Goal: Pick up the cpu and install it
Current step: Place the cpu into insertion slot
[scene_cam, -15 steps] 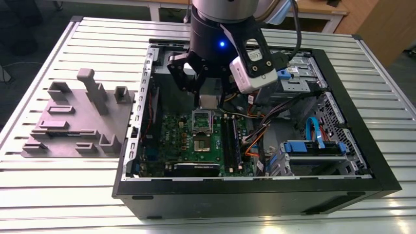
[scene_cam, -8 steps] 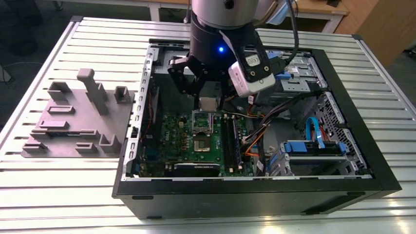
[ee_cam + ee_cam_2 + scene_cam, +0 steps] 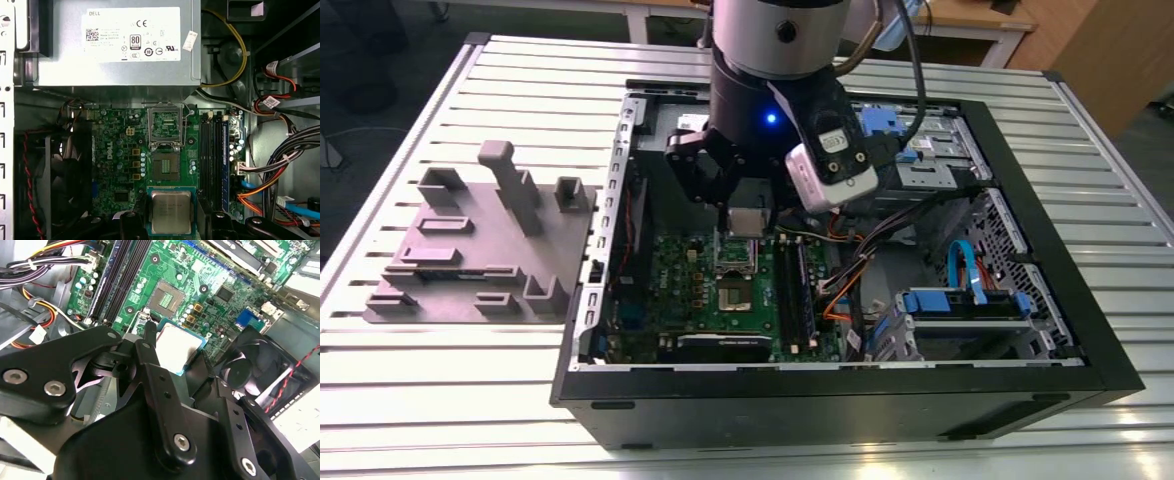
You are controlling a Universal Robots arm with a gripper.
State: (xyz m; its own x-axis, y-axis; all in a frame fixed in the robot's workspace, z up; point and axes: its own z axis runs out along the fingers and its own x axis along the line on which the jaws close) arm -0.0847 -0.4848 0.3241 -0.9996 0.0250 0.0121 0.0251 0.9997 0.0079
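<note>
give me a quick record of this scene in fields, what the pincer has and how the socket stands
pincer: shut on the cpu, down inside the open computer case
cpu: held above the green motherboard, metal top showing in both wrist views
socket: empty, its metal frame flipped open
installed: not yet, cpu is not in the socket
outside the case: grey fixture block on the table, at the exterior view's left

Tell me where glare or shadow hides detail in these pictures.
In the second wrist view, glare washes the small square silver-grey metal cpu almost white; in the first wrist view its top reads evenly grey; in the exterior view, shadow darkens the inside of the black computer case.
</note>
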